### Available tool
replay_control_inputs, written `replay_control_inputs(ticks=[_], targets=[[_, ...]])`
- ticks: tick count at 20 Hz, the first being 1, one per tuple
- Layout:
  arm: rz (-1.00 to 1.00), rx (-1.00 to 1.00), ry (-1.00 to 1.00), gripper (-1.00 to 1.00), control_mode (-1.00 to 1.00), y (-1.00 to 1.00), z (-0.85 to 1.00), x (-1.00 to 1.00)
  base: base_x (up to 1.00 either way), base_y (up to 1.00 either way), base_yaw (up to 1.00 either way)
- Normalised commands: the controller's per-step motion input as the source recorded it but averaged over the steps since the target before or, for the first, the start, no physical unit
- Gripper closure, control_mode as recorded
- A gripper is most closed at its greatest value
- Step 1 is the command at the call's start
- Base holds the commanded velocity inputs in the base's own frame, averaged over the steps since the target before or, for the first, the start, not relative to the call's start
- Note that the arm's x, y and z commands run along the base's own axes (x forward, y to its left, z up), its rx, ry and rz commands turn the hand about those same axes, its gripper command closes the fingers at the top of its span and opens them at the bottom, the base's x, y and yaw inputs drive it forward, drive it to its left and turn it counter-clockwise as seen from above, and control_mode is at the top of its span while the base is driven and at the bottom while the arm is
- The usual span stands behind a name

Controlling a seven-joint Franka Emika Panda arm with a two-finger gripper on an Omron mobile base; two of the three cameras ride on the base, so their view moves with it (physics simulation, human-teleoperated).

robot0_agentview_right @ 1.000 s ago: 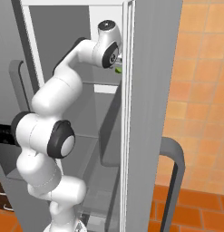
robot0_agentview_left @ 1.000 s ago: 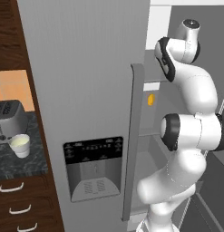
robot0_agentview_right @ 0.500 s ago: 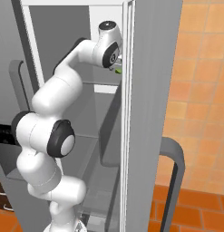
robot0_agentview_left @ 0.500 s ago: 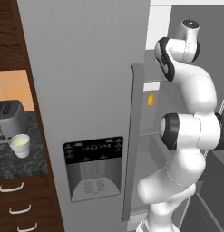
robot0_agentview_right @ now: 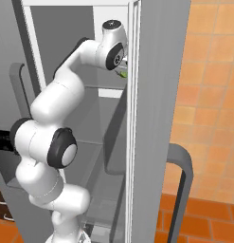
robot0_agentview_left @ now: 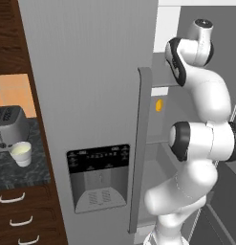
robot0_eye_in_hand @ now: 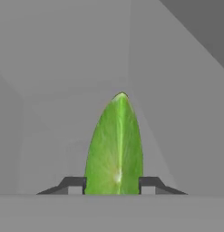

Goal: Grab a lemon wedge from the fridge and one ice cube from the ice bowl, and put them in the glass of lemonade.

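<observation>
My gripper (robot0_eye_in_hand: 112,184) reaches into the open fridge (robot0_agentview_left: 91,72) at an upper shelf. Its jaws press against both sides of a small green wedge (robot0_eye_in_hand: 115,145), which stands upright between the fingertips (robot0_eye_in_hand: 73,184). From the right base, the gripper (robot0_agentview_right: 122,70) and the green wedge (robot0_agentview_right: 122,74) sit right behind the edge of the open door (robot0_agentview_right: 156,95). The green wedge is the lemon wedge (robot0_agentview_left: 158,105); a tiny yellow-orange piece lies lower down inside the fridge, apart from the gripper. The glass of lemonade (robot0_agentview_left: 21,154) stands on the dark counter at the left. The ice bowl is out of view.
A toaster (robot0_agentview_left: 8,127) stands behind the glass on the counter (robot0_agentview_left: 14,172), with drawers (robot0_agentview_left: 19,210) below. The closed fridge door carries a black dispenser (robot0_agentview_left: 98,177) and a long grey handle (robot0_agentview_left: 141,143). The open door's handle (robot0_agentview_right: 182,190) juts out at the lower right.
The jaws have closed in from wide open onto the green wedge. The arm has stayed in the same place.
</observation>
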Motion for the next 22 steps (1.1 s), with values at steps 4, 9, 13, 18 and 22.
replay_control_inputs(ticks=[4,9,13,18,22], targets=[[0.08,0.0,-0.06,1.0,-1.0,0.2,0.0,-0.95,0.0,0.0,0.0],[0.15,0.0,-0.06,1.0,-1.0,0.46,0.0,-1.0,0.0,0.0,0.0],[0.18,0.0,-0.01,1.0,-1.0,0.35,0.0,-1.0,0.0,0.0,0.0],[0.13,0.0,-0.02,1.0,-1.0,0.15,-0.01,-1.0,0.0,0.0,0.0],[0.07,0.0,0.0,1.0,-1.0,0.15,0.0,-1.0,0.0,0.0,0.0]])
